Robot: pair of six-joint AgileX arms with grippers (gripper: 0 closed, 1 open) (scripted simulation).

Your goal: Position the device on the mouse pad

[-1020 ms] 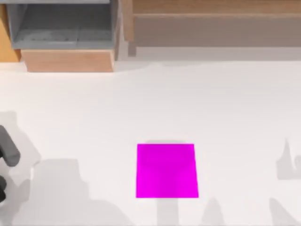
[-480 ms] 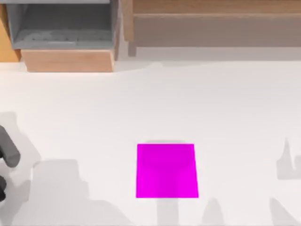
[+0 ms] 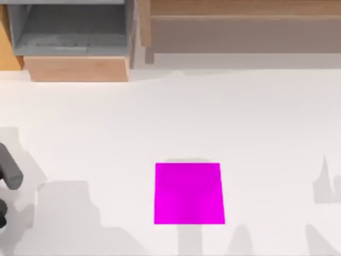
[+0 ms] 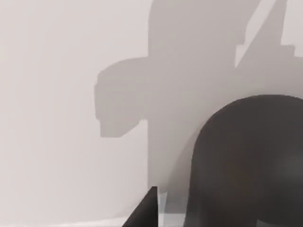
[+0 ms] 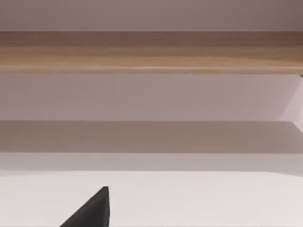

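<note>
The device (image 3: 10, 168) lies far left of the mouse pad (image 3: 188, 193), at the bench (image 3: 176, 112) edge. The left tool (image 4: 149, 210) hangs beside it, grip state unreadable. A glancing approach might roll it off the bench.

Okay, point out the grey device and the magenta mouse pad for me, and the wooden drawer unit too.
Device (image 3: 9, 168): top view, far left edge of the table, middle of its grey body.
Mouse pad (image 3: 188, 193): top view, centre of the magenta square.
Wooden drawer unit (image 3: 77, 68): top view, upper left, its light wood front.
</note>
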